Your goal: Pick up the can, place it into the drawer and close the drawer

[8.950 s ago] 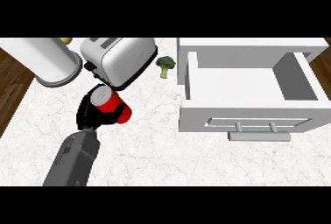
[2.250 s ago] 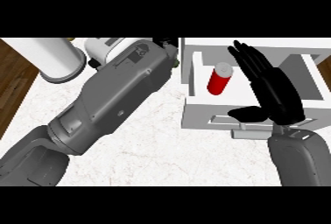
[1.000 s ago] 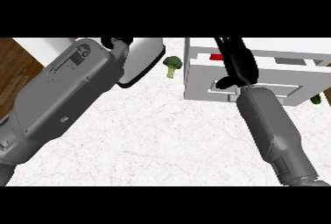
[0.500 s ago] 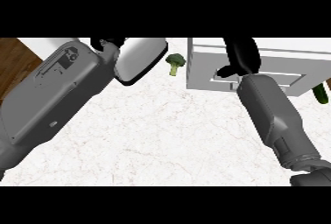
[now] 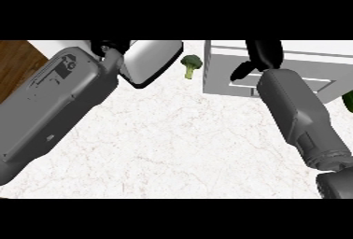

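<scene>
Looks to me like we're on the last step here, closing the drawer. The right hand (image 5: 264, 55) is laid flat against the white drawer (image 5: 224, 77) front at the top of the view. Its fingers are straight and run up out of the frame, the thumb sticks out to the side, and it's holding nothing as far as I can see. The can doesn't show anywhere. My guess is it's already inside the drawer, but the inside is hidden from this angle, so I can't confirm that. I also can't tell if the drawer is fully shut or a bit short of it. I'd say the next move is just a straight push on that front panel until it sits flush. The left hand (image 5: 110, 46) is barely a black sliver up by the toaster (image 5: 153, 58), so no idea whether it's open or shut. The table (image 5: 186, 140) is white marble with faint veins. A piece of broccoli (image 5: 190, 63) lies between the toaster and the drawer, something green (image 5: 349, 100) peeks in at the right edge, and there's wooden floor (image 5: 17, 60) off the top left corner.
</scene>
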